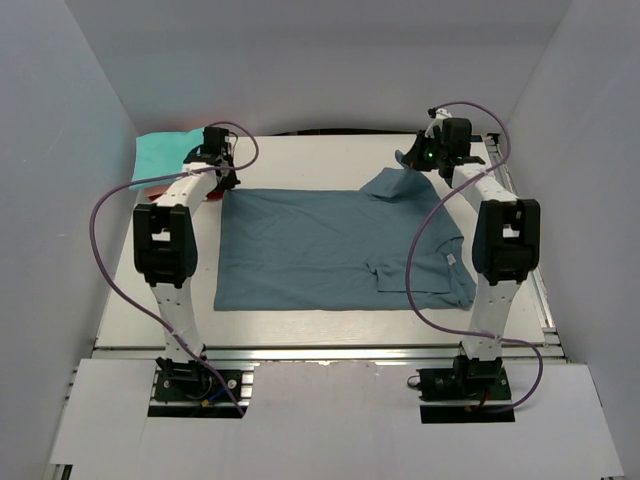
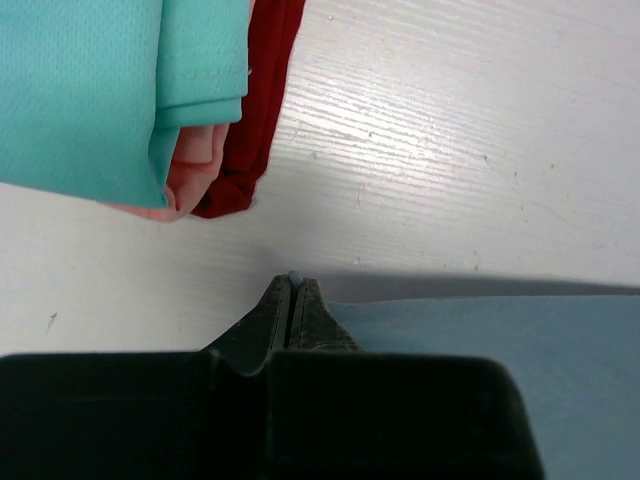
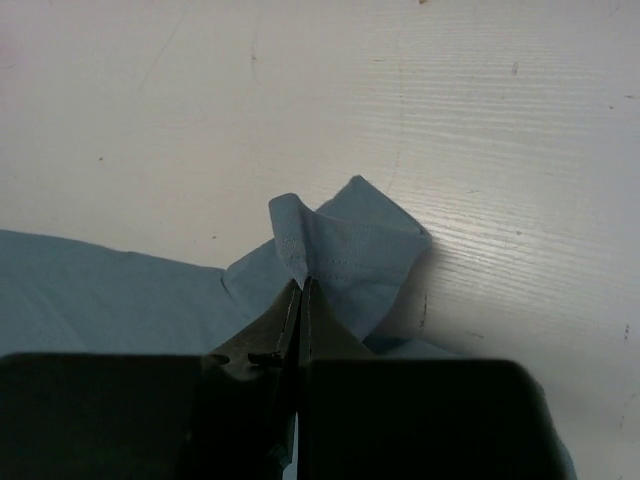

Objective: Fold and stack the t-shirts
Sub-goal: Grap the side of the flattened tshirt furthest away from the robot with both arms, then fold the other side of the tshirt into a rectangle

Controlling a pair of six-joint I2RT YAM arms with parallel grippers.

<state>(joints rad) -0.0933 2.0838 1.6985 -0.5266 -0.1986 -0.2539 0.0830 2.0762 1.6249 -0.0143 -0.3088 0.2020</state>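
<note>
Left end effector (image 2: pixel 293 285) is clamped on the far left corner of the slate-blue t-shirt (image 1: pixel 320 250), a sliver of cloth showing at its tips. Right end effector (image 3: pixel 301 288) pinches the far right corner, raised into a crumpled peak. Elsewhere the shirt lies flat on the desk (image 2: pixel 450 130), near the stacked teal t-shirt (image 2: pixel 90 90), salmon-pink t-shirt (image 2: pixel 195 170) and red t-shirt (image 2: pixel 265 90).

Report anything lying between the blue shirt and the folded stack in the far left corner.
Nothing visible does: only bare table separates the blue shirt from the folded stack. The left gripper and right gripper pinch its far edge.
</note>
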